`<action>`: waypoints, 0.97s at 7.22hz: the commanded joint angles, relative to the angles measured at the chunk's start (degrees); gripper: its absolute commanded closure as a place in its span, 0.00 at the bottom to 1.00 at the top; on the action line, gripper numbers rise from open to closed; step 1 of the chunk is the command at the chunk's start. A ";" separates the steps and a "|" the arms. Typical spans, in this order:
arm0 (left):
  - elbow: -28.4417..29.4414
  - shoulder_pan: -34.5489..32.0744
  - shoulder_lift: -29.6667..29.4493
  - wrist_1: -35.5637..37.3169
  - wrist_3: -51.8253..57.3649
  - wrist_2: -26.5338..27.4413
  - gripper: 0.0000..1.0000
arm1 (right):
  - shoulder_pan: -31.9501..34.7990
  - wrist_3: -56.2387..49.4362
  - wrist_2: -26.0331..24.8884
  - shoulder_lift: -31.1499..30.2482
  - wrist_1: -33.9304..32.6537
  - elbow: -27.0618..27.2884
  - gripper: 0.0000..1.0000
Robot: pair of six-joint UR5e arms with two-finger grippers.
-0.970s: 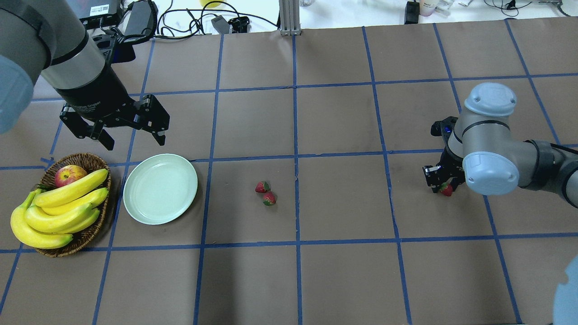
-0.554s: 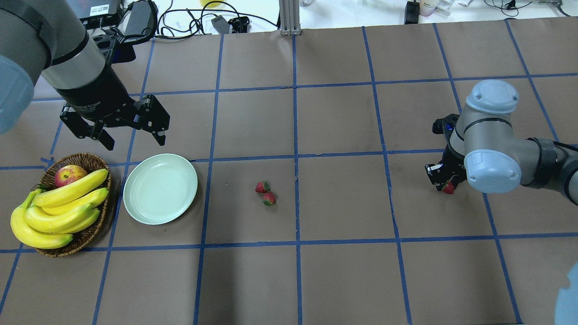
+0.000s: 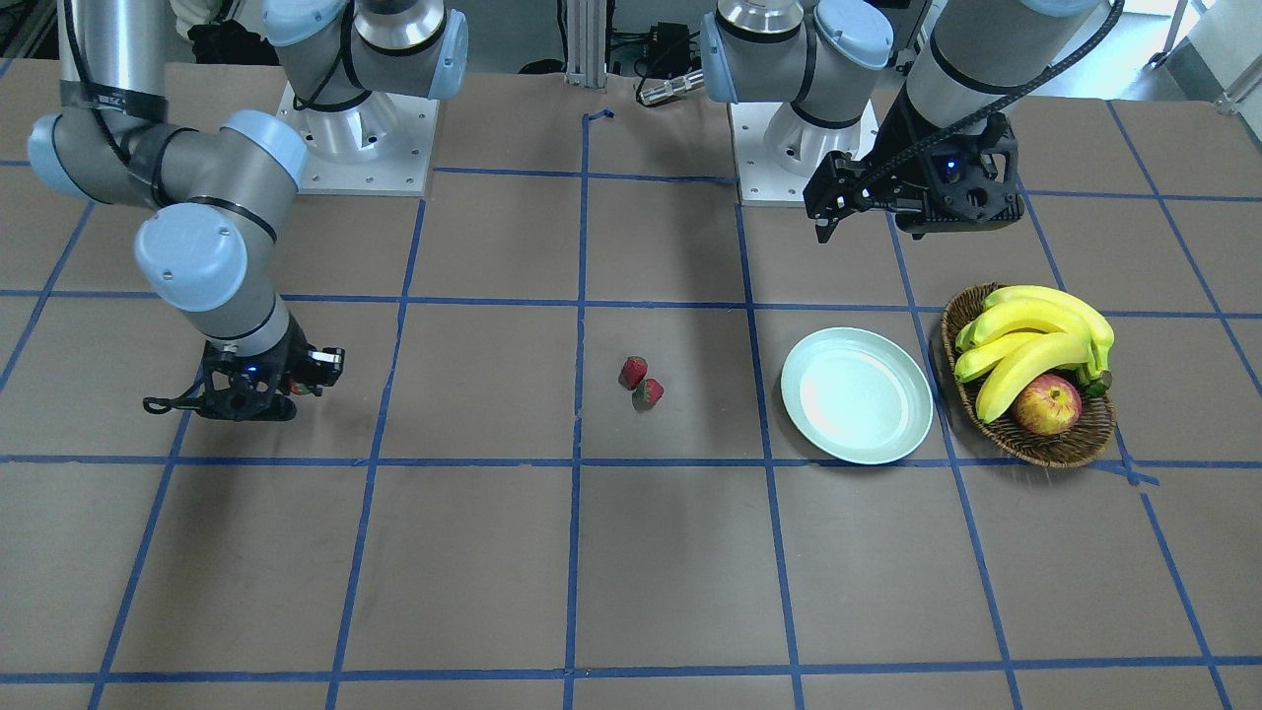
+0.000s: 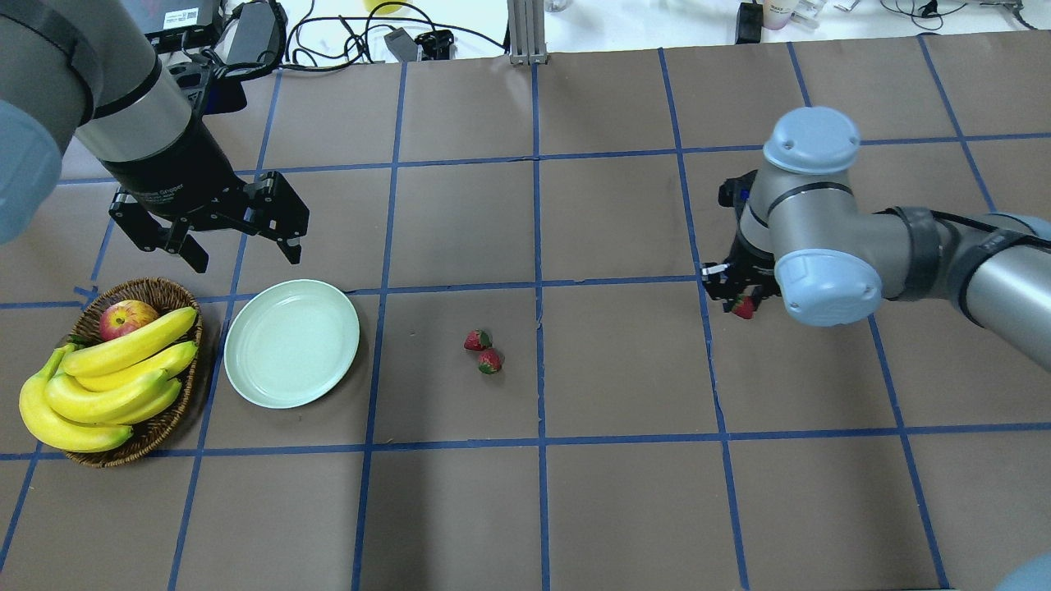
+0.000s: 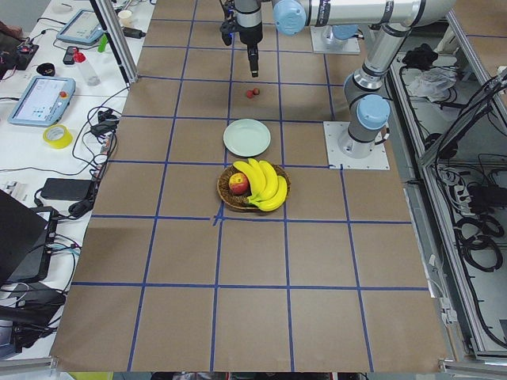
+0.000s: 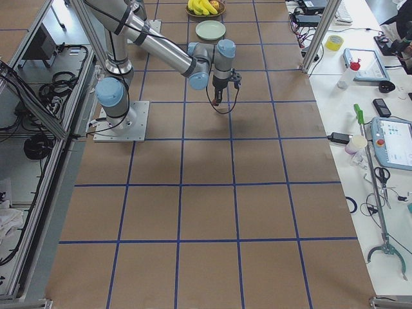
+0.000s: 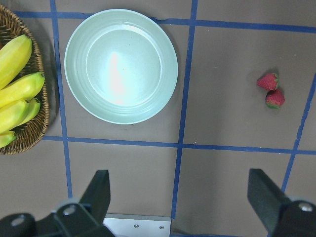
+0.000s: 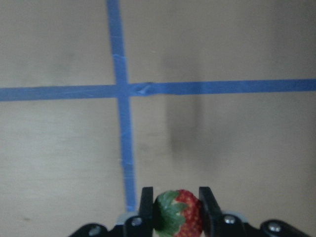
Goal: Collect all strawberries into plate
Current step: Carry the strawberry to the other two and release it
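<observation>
My right gripper [image 4: 741, 305] is shut on one strawberry [image 8: 178, 212], whose red body and green cap show between its fingers in the right wrist view, held above the table to the right of centre. Two more strawberries [image 4: 484, 350] lie touching each other near the table's middle; they also show in the left wrist view [image 7: 270, 90]. The pale mint plate [image 4: 291, 342] sits empty left of them, beside the basket. My left gripper [image 4: 238, 246] is open and empty, hanging just behind the plate.
A brown wicker basket [image 4: 131, 373] with bananas and a red-yellow apple [image 4: 125, 318] stands at the far left, close to the plate. Cables and power bricks [image 4: 254, 33] lie beyond the table's far edge.
My right arm has carried its strawberry left and slightly away, toward the table's middle. The left arm, the plate and the two loose strawberries have not moved.
</observation>
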 commanded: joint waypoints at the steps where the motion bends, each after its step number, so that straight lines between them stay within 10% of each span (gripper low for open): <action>1: -0.08 -0.07 0.01 -0.09 0.08 0.02 0.00 | 10.12 16.27 10.00 2.43 1.84 -6.39 1.00; 4: -0.34 0.02 0.01 -0.01 0.08 0.02 0.00 | 19.88 29.48 24.95 11.64 1.04 -18.93 1.00; 7: 0.36 0.02 0.27 0.08 -0.80 -0.67 0.00 | 28.32 36.27 24.92 15.79 0.78 -21.44 0.98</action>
